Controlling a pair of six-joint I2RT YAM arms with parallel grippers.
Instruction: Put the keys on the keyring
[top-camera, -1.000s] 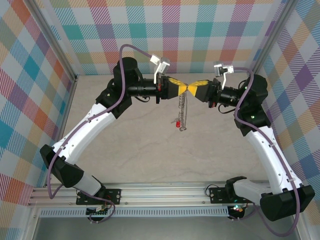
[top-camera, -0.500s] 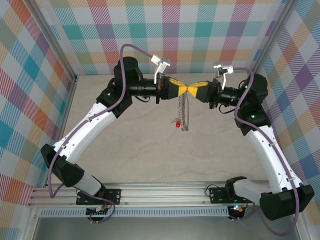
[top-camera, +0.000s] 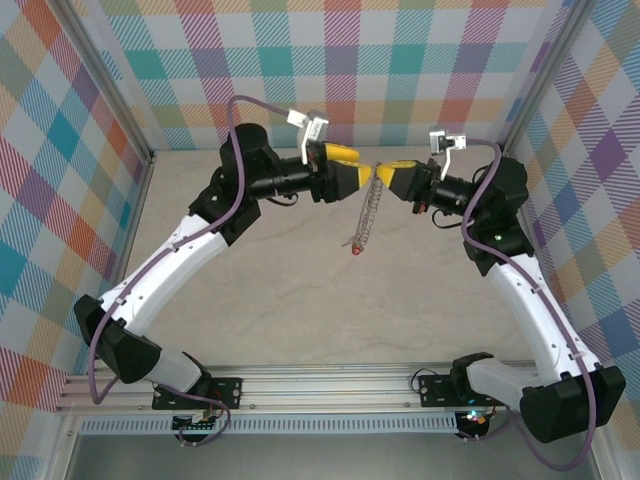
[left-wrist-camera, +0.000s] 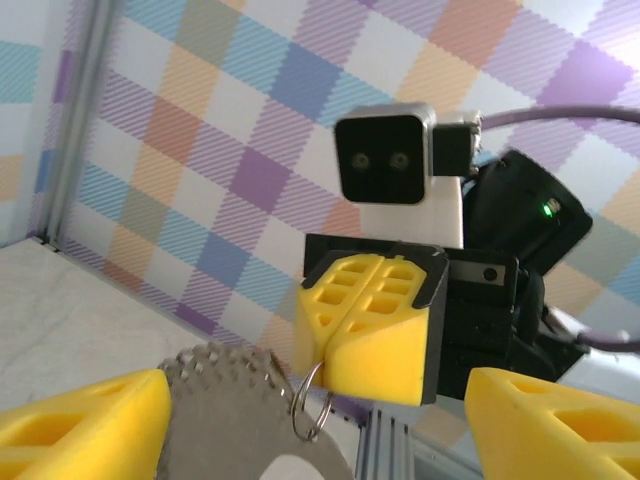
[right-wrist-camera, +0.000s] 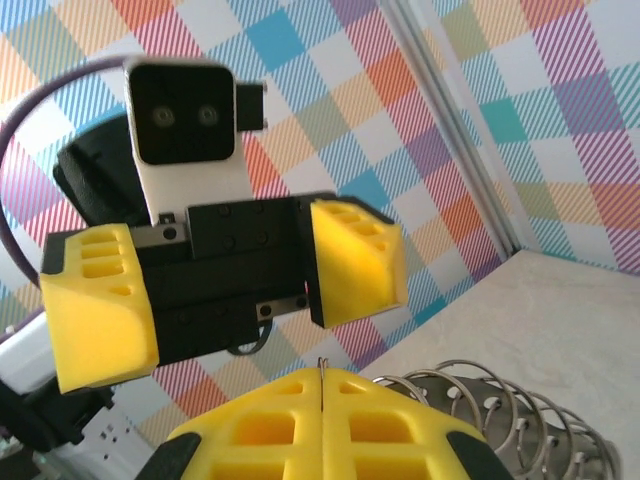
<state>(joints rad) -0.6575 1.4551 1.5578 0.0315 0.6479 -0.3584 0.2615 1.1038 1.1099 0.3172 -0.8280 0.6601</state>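
Right hand (top-camera: 382, 173) clenched, seemingly pinching beaded metal keyring (top-camera: 367, 212); left hand (top-camera: 360, 168) released.

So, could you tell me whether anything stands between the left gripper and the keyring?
Nothing visible does. The open left gripper sits close beside the top of the keyring, with no object between them. The shut right gripper holds the keyring from the opposite side, and it hangs down below.

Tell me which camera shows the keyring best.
Top external: the whole keyring hangs edge-on from the shut right gripper. The right wrist view catches part of its beaded rim close up; the left wrist view, a blurred stretch cut by the bottom edge.
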